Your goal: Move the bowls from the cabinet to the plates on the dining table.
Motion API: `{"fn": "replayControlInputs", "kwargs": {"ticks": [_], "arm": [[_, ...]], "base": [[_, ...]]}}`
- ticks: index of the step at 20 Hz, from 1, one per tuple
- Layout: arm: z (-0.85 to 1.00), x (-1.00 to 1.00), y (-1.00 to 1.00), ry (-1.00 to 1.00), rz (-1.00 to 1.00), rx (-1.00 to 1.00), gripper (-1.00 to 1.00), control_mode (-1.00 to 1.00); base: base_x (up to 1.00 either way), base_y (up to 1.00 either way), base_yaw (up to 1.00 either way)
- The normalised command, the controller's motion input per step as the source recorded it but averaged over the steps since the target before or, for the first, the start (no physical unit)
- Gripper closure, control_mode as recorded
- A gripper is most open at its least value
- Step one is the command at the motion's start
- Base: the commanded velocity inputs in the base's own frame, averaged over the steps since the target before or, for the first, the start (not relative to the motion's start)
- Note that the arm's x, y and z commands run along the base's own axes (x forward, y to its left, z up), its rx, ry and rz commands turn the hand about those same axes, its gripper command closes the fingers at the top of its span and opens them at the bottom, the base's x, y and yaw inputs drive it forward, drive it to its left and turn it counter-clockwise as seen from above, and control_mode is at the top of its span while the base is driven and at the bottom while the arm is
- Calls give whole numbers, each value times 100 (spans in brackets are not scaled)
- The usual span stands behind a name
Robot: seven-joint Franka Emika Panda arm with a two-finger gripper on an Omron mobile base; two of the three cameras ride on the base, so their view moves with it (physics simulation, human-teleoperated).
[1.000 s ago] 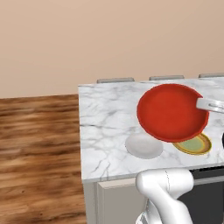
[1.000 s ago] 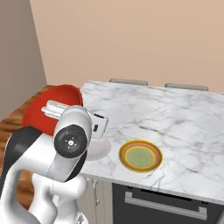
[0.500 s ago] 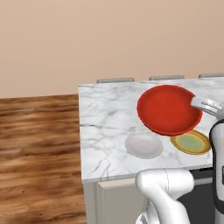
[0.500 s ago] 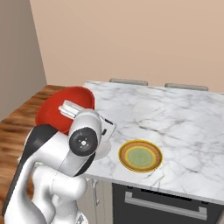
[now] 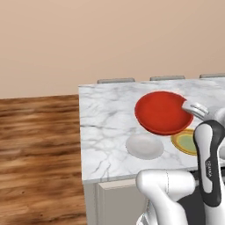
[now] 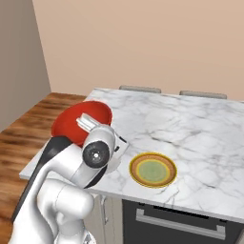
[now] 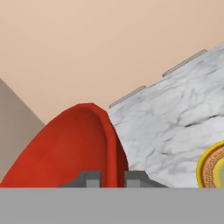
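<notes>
The wide glossy red bowl [image 5: 161,112] hangs tilted above the marble dining table [image 5: 105,118], held by its rim. My gripper [image 7: 110,178] is shut on that rim, one fingertip on each side; the hand also shows at the bowl's right edge [image 5: 196,109]. Seen from the right base, the red bowl [image 6: 78,121] sits above the table's left end. The white-grey plate [image 5: 144,146] lies just below and left of the bowl. The yellow-gold plate [image 6: 153,169] lies near the table's front edge, partly behind my arm in the left base view [image 5: 185,141]. The cream-green bowl and the cabinet are out of view.
Chair backs [image 5: 116,80] line the table's far side against a beige wall. Wood floor [image 5: 39,149] spreads to the left of the table. A dark oven front with a bar handle [image 6: 176,225] sits below the table's near edge.
The bowl in my gripper has moved lower and toward the table's front, closer over the white-grey plate. My arm has swung with it; the plates have not moved.
</notes>
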Motion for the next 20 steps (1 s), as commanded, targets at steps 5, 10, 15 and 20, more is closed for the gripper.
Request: {"fn": "replayControlInputs", "kwargs": {"ticks": [5,10,15,20], "arm": [[-36,30,-2,1,-5,7,100,-100],[-37,29,-1,1,-5,8,100,-100],[-42,27,0,4,-5,7,100,-100],[-49,22,-1,7,-4,6,100,-100]], "base": [[0,0,0],[0,0,0],[0,0,0],[0,0,0]]}}
